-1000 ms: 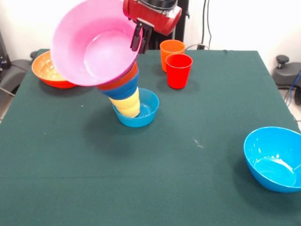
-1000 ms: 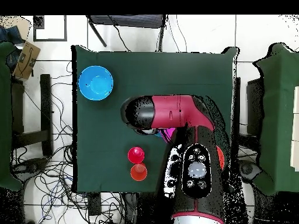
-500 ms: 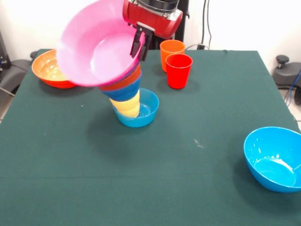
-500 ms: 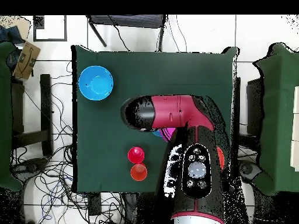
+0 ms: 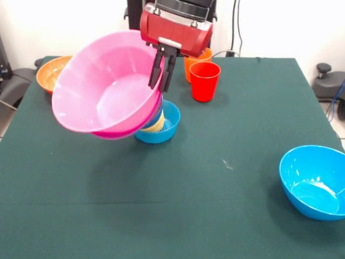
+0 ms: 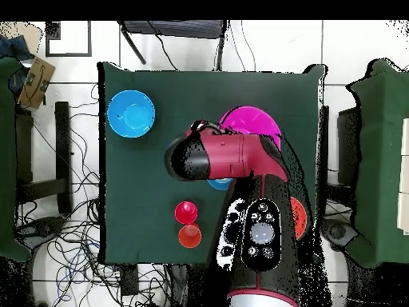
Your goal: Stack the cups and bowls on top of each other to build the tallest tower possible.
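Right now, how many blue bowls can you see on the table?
2: a small blue bowl under the tilted pink bowl that the hand grips, and a medium blue bowl alone near the table's corner. Others may be hidden behind the pink one.

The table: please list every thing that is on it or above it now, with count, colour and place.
Large pink bowl: one, pink, tilted, held at its rim above the table.
Small bowl: one, blue, on the table under the pink bowl; something yellow sits in it.
Large bowl: one, orange, far corner, partly hidden.
Cups: one red, one orange behind it.
Medium bowl: one, bright blue, near edge.
Table: one, dark green cover.
Gripper: one, black fingers shut on the pink bowl's rim.
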Robot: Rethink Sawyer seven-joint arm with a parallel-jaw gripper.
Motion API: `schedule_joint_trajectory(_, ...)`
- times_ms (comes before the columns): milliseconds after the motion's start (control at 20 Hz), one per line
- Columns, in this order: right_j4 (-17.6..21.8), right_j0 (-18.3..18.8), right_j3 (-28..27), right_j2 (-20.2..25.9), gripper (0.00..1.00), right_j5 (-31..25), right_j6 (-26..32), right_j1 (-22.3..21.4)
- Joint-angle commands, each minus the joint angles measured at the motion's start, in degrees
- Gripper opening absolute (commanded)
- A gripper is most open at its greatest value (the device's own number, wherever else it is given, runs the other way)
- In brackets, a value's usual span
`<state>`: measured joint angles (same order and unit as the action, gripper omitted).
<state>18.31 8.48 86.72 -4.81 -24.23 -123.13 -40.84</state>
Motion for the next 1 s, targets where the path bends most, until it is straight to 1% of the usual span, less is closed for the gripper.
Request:
schedule_joint_trajectory(50,-1.3,0.51,5.56,2.93,0.0,2.17,-5.78,1.36)
schedule_joint_trajectory(200,-1.66,0.92,6.93,2.61,0.0,1.34,-4.71,0.63)
schedule_joint_trajectory(300,-1.94,0.65,7.72,1.66,0.0,-1.69,-4.03,-0.37)
schedule_joint_trajectory(400,-2.51,0.57,8.46,0.79,0.0,-6.37,-2.66,-2.02)
schedule_joint_trajectory(500,-3.89,-1.14,9.04,-0.82,0.0,-14.17,-2.01,-5.27)
schedule_joint_trajectory(550,-4.58,-1.43,9.53,-1.46,0.0,-17.04,-1.93,-6.31)
schedule_joint_trajectory(600,-5.42,-3.14,9.82,-2.14,0.0,-20.08,-2.94,-7.69)
schedule_joint_trajectory(700,-6.57,-5.23,10.18,-2.89,0.0,-23.88,-4.54,-9.32)
schedule_joint_trajectory(750,-6.72,-5.79,10.57,-3.36,0.0,-24.91,-4.9,-10.11)
schedule_joint_trajectory(800,-6.84,-6.88,9.63,-3.46,0.0,-25.23,-6.19,-8.97)
schedule_joint_trajectory(900,-7.58,-7.31,8.87,-2.99,0.0,-25.28,-7.21,-7.31)
schedule_joint_trajectory(950,-7.98,-7.33,9.25,-2.77,0.0,-25.07,-7.13,-7.32)
schedule_joint_trajectory(1000,-8.61,-6.8,9.13,-1.89,0.0,-24.17,-6.81,-6.14)
